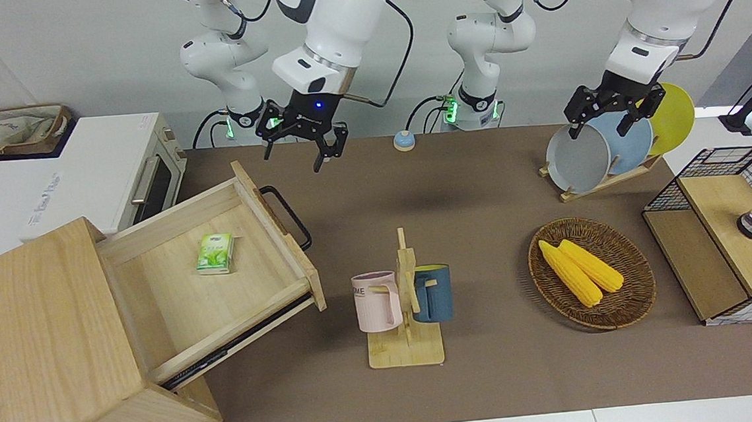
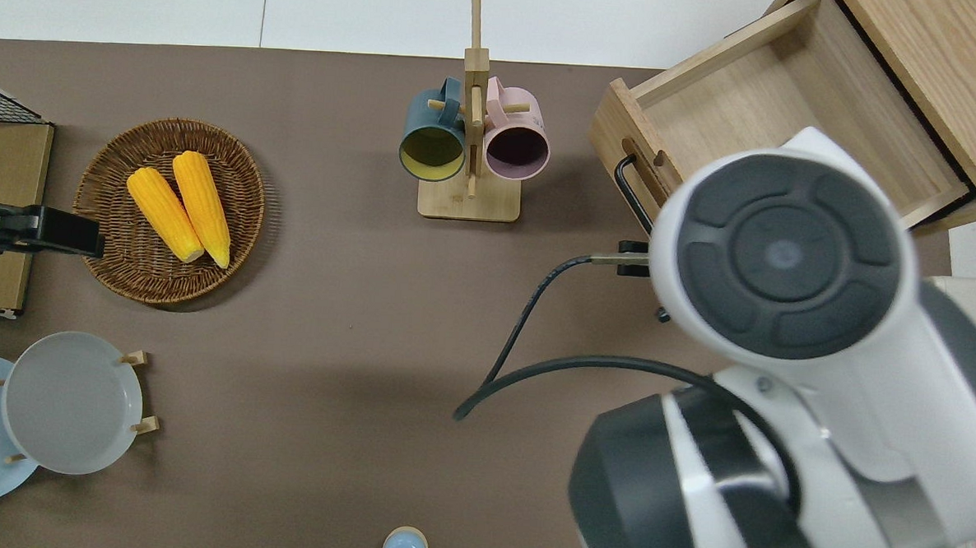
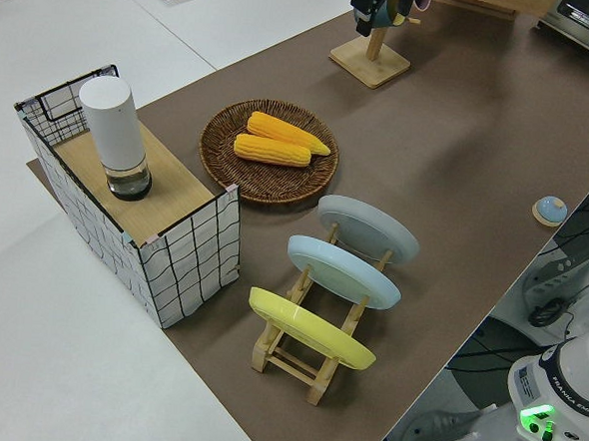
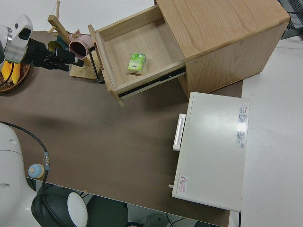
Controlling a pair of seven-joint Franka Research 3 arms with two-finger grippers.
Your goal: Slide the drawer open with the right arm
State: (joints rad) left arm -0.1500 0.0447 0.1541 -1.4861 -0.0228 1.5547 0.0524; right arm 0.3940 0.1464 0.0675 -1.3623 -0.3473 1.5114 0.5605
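Drawer (image 1: 214, 262) stands pulled well out of the cabinet (image 1: 41, 340) at the right arm's end of the bench (image 1: 467, 185), task apparently complete; right tool (image 1: 304, 133) hangs released, clear of the handle (image 1: 290, 217); left arm parked.

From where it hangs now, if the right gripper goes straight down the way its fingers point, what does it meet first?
Probably the bare brown table. The right gripper hangs open, fingers pointing down, beside the drawer's handle. Depth is unclear, so it might touch that handle instead.
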